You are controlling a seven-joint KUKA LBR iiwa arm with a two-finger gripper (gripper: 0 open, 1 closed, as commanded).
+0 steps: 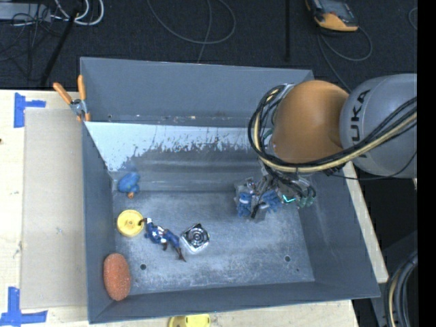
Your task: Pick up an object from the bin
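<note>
- The brown oval pad (116,276) lies nearest you, well off to the view's left of the silver metal cap (195,238) on the bin (225,268) floor.
- A small blue figure (160,236) touches that cap's left side, with a yellow disc (129,223) just past it.
- Beyond the cap, to its right, the hand (264,206) is low over the bin floor. You cannot tell whether the hand is open or closed.
- Farthest, up-left of the cap, sits a blue lump (128,182).

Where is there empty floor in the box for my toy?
Bare floor lies in the middle, between the silver piece and the pincer, and in the front right corner below it. The left side is crowded: blue lump, yellow disc, blue figure, brown oval.
</note>
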